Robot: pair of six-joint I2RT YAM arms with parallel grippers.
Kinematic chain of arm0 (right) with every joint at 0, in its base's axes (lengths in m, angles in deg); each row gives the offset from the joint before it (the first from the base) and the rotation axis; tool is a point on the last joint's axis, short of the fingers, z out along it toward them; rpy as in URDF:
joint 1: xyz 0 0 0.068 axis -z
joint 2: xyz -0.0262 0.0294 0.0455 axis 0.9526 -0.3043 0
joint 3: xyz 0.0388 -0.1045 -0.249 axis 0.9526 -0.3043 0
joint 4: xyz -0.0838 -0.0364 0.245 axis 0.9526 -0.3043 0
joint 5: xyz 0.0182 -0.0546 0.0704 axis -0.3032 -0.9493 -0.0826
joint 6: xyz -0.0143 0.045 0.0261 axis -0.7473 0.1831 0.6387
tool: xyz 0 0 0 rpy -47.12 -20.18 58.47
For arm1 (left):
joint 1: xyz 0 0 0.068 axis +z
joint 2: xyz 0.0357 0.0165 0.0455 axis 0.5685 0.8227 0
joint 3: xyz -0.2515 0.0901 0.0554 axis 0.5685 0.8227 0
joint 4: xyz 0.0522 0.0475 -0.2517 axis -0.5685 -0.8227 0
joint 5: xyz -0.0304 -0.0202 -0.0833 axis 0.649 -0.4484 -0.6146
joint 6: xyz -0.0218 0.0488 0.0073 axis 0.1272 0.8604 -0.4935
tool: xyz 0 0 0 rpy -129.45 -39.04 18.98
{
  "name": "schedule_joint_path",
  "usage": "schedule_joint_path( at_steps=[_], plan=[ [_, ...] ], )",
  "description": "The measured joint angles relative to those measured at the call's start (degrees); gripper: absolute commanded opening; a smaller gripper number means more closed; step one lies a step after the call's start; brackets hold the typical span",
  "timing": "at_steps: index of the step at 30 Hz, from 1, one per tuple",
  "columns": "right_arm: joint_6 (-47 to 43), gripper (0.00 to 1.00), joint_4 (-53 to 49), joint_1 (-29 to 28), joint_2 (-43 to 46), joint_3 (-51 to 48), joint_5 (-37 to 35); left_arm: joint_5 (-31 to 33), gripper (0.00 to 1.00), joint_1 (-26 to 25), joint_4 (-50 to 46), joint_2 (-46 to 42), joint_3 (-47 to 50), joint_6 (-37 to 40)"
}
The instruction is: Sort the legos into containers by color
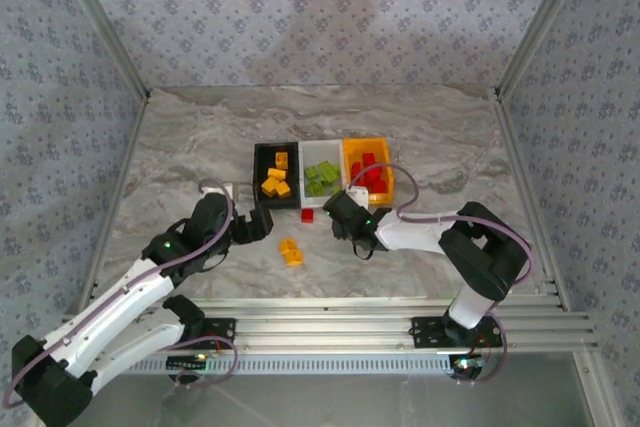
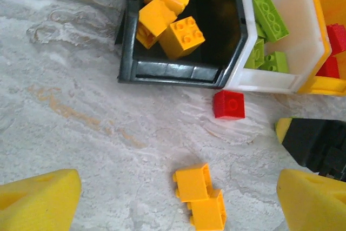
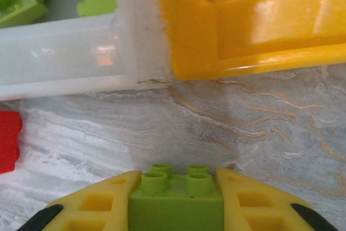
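Three joined containers stand mid-table: a black bin with several orange-yellow legos, a white bin with lime green ones, and an orange-yellow bin with red ones. My right gripper is shut on a lime green brick, low over the table just in front of the white bin and orange-yellow bin. My left gripper is open to the left of two orange-yellow bricks lying side by side. A loose red brick lies in front of the white bin.
Both grippers, left and right, sit close together in front of the bins, with the red brick between them. The marble table is walled on three sides. An aluminium rail runs along the near edge.
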Motion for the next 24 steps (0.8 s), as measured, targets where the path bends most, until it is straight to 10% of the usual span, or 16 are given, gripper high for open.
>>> schedule_joint_path(
  at_steps=[17,24],
  plan=[
    [-8.7,0.37,-5.5,4.7,-6.6,27.6,1.5,0.8,0.95,0.0,-3.1,-6.7,7.6,-3.4],
    [-12.6,0.69,-6.1,6.7,-11.8,32.1,1.5,0.8,0.95,0.0,-3.8,-9.7,8.8,-4.3]
  ],
)
